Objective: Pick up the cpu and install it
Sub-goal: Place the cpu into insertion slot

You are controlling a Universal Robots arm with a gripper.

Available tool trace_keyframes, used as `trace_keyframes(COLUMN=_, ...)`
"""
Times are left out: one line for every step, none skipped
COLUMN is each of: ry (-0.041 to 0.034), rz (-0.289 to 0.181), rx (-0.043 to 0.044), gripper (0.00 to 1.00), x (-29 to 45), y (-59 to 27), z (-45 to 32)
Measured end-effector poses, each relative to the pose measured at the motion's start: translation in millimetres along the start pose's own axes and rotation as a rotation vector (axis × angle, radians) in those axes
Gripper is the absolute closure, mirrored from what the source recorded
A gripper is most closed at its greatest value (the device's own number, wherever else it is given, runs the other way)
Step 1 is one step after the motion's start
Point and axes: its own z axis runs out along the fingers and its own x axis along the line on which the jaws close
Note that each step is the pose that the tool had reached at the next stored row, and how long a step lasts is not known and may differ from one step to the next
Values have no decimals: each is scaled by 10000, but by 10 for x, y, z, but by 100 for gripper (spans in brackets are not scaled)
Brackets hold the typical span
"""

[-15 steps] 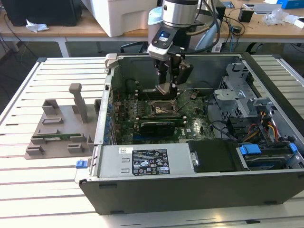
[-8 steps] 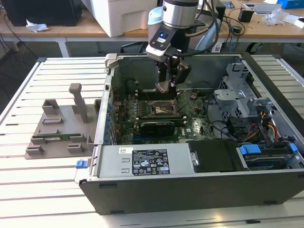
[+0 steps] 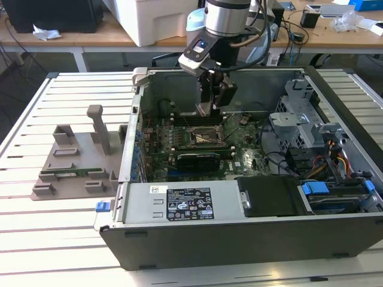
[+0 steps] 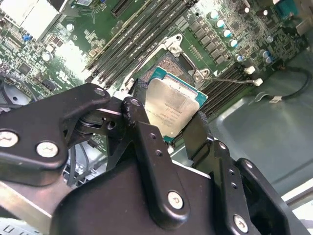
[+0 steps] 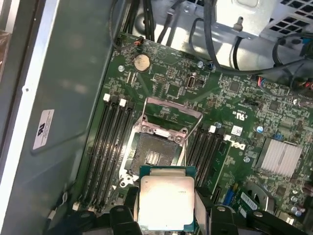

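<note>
- Gripper [image 3: 211, 109] clamped on cpu [image 5: 166, 201] by its edges.
- Cpu hangs above open socket [image 5: 152, 155], not seated.
- Cpu top print and case-wall label [image 5: 43, 128] unreadable.

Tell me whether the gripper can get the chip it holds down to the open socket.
Probably yes. The gripper, shut on the chip, hangs above the socket, whose frame is swung up. Nothing lies in the socket or between the two.
</note>
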Motion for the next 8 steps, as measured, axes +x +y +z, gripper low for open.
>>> trace_keyframes(ry=5, rz=59, rx=0, gripper=45, x=0, y=0, z=0)
trace_keyframes(ry=13, rz=176, rx=1, gripper=45, x=0, y=0, z=0)
trace_keyframes(ry=24, rz=314, rx=1, gripper=45, x=0, y=0, z=1)
trace_keyframes(ry=32, rz=416, rx=2, gripper=45, x=0, y=0, z=1)
trace_keyframes(ry=34, rz=458, rx=2, gripper=45, x=0, y=0, z=1)
trace_keyframes(ry=42, rz=542, rx=3, gripper=45, x=0, y=0, z=2)
trace_keyframes(ry=48, rz=621, rx=3, gripper=45, x=0, y=0, z=2)
trace_keyframes(ry=52, rz=672, rx=3, gripper=45, x=0, y=0, z=2)
